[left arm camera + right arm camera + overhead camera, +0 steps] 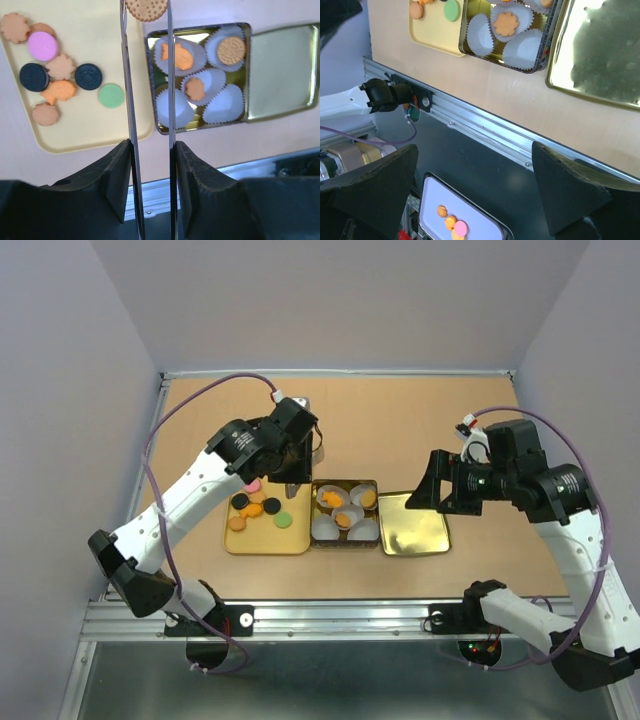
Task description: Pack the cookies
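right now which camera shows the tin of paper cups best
Left wrist. It looks straight down on the tin at large size, so all five cups can be counted, three of them holding cookies. Top external shows it whole but small. Right wrist cuts off its far part at the frame edge.

Loose cookies (256,508) on yellow tray (266,542) beside gold tin (346,481)

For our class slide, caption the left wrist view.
Left gripper holds a round tan biscuit near the gold metal tin of white paper cups.
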Robot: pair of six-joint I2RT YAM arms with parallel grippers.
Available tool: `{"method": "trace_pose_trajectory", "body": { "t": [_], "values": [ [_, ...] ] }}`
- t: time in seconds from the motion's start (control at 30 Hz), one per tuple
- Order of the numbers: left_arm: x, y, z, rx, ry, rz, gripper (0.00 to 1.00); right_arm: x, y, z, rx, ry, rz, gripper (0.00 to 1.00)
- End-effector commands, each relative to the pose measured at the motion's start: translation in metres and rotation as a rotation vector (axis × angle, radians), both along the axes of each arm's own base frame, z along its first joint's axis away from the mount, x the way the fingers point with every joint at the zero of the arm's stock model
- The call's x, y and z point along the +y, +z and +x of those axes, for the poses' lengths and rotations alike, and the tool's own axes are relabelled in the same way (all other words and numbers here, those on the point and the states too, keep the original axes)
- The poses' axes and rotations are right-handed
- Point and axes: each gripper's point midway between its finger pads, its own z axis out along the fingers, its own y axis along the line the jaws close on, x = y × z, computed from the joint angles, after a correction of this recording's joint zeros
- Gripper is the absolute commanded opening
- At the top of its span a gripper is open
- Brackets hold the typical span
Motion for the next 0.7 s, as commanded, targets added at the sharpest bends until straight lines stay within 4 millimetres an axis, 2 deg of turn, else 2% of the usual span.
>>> {"method": "trace_pose_trajectory", "body": {
  "t": [0.0,0.07,0.1,0.33,0.47,0.67],
  "values": [
    [-0.019,0.008,-0.033,0.000,-0.068,-0.071,0.31,0.007,0.021,-0.003,-0.077,0.026,0.060,1.00],
    [-0.030,0.008,-0.044,-0.001,-0.100,-0.089,0.31,0.006,0.018,-0.005,-0.064,0.026,0.060,1.00],
    [-0.042,0.006,-0.059,0.004,-0.149,-0.101,0.31,0.006,0.017,-0.007,-0.062,0.023,0.060,1.00],
    [-0.085,-0.008,-0.112,0.053,-0.288,-0.151,0.30,0.001,0.015,-0.018,-0.046,0.010,0.053,1.00],
    [-0.107,-0.019,-0.128,0.079,-0.338,-0.131,0.30,-0.001,0.015,-0.026,-0.039,0.005,0.067,1.00],
    [-0.121,-0.037,-0.142,0.111,-0.368,-0.071,0.29,-0.003,0.015,-0.037,-0.032,-0.003,0.082,1.00]
  ]
}}
